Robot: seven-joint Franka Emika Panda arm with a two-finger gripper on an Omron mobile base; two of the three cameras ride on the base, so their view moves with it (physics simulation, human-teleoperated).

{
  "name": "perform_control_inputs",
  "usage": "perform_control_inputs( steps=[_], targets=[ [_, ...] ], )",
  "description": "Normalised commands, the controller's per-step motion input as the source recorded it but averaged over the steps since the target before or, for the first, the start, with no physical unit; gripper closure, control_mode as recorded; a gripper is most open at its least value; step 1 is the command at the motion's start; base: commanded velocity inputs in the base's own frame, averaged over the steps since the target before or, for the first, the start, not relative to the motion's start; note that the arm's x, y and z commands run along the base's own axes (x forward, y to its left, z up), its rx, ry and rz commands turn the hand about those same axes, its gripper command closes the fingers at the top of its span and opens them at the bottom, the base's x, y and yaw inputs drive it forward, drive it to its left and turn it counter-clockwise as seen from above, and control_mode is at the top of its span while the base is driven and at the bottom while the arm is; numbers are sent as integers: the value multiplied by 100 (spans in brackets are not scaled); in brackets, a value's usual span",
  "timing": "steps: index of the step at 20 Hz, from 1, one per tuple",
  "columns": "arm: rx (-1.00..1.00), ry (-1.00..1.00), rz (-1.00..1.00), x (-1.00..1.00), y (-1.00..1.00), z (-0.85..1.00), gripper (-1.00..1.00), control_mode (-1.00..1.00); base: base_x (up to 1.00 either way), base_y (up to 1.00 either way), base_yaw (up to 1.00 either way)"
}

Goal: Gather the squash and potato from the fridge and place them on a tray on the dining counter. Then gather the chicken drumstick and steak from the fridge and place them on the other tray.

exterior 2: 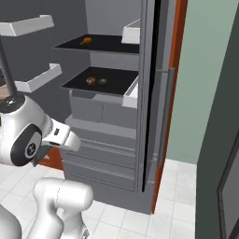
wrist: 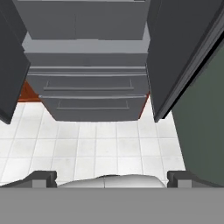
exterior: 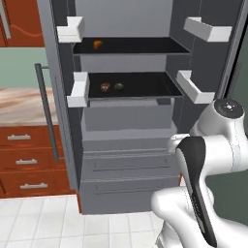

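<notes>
- While the fridge stands with both doors open, the squash and the potato lie just beside each other on its lower black shelf.
- A small orange item rests on the upper shelf.
- The gripper has its jaws spread wide, empty, above the white tiled floor facing the fridge drawers.
</notes>
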Motion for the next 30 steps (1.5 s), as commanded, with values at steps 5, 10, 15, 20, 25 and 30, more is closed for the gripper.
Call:
perform_control_inputs(
  steps=[5,10,15,20,25,30],
  targets=[
    [0,0,0,0,0,0,-100,100,35,0,0],
    [0,0,0,0,0,0,-100,100,29,1,0],
    [0,0,0,0,0,0,-100,100,32,11,0],
    [0,0,0,0,0,0,-100,100,37,14,0],
    [0,0,0,0,0,0,-100,100,39,20,-2],
    [0,0,0,0,0,0,-100,100,30,25,-4]
  ],
)
